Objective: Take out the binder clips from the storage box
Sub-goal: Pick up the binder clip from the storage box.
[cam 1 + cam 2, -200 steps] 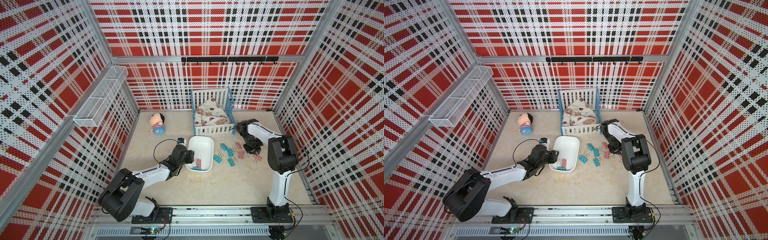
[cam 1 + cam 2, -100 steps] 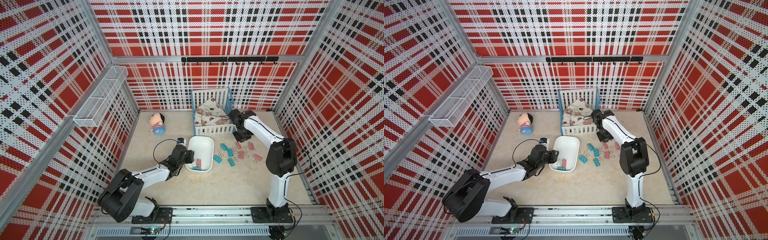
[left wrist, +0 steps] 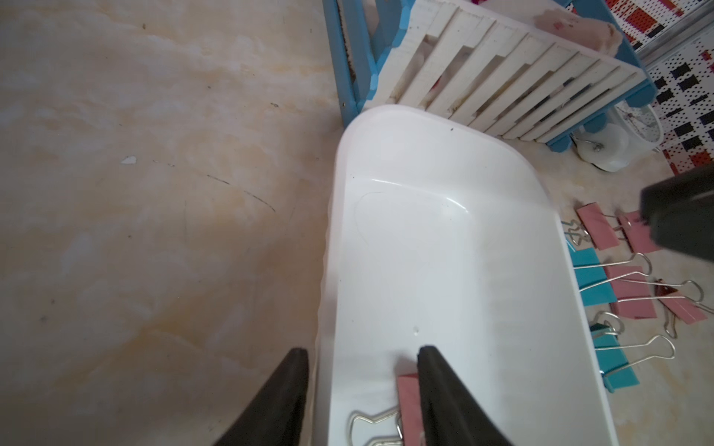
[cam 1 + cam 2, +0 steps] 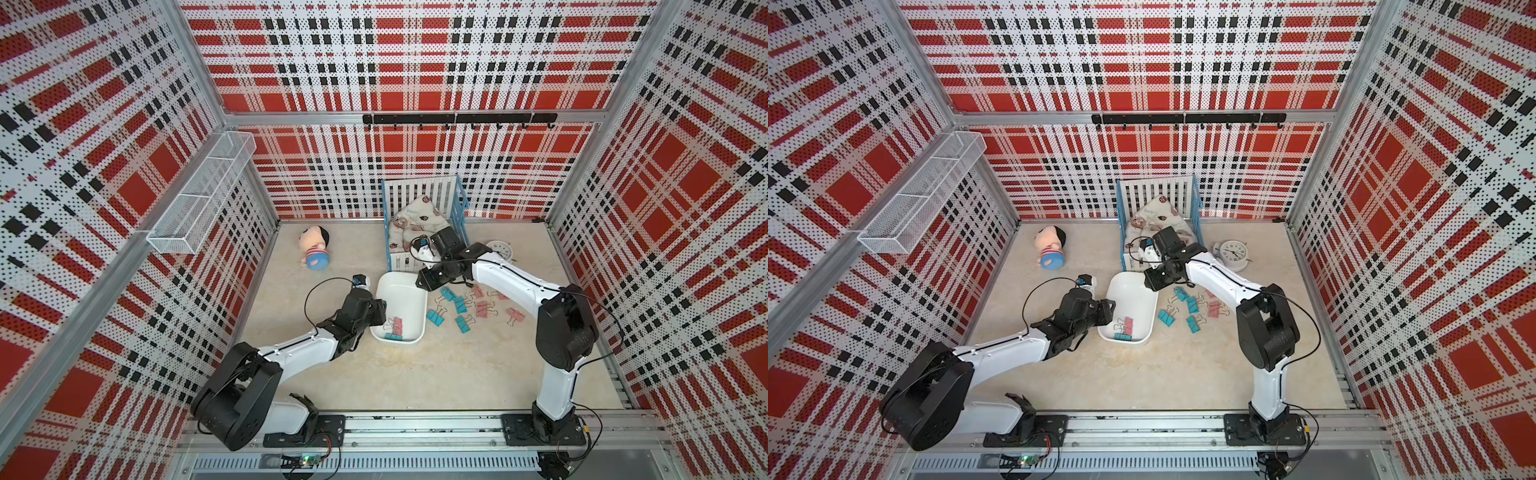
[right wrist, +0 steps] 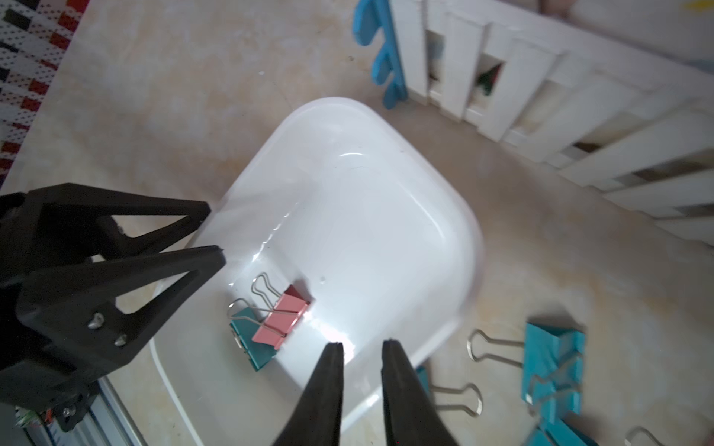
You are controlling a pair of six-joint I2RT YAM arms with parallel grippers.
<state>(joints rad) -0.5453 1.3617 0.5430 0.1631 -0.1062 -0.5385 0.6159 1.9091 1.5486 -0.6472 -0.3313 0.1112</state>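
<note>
The white storage box (image 4: 401, 293) (image 4: 1133, 297) sits mid-table. A pink binder clip (image 5: 284, 318) lies across a teal one (image 5: 251, 347) at the box's near end (image 4: 394, 328). Several more teal and pink binder clips (image 4: 461, 305) (image 4: 1190, 309) lie on the table to the right of the box. My left gripper (image 3: 362, 350) (image 4: 379, 312) is half open over the box's left wall, one finger inside and one outside. My right gripper (image 5: 362, 343) (image 4: 422, 282) hovers over the box's right rim, open by a narrow gap with nothing in it.
A white-and-blue crib (image 4: 424, 208) with bedding stands just behind the box. An alarm clock (image 4: 1233, 251) sits to the crib's right and a doll (image 4: 314, 249) lies at the back left. A wire-mesh basket (image 4: 199, 199) hangs on the left wall.
My right arm has swung left from the clips on the table to the box's far right corner, and its jaws have parted a little. The left arm has stayed still.
</note>
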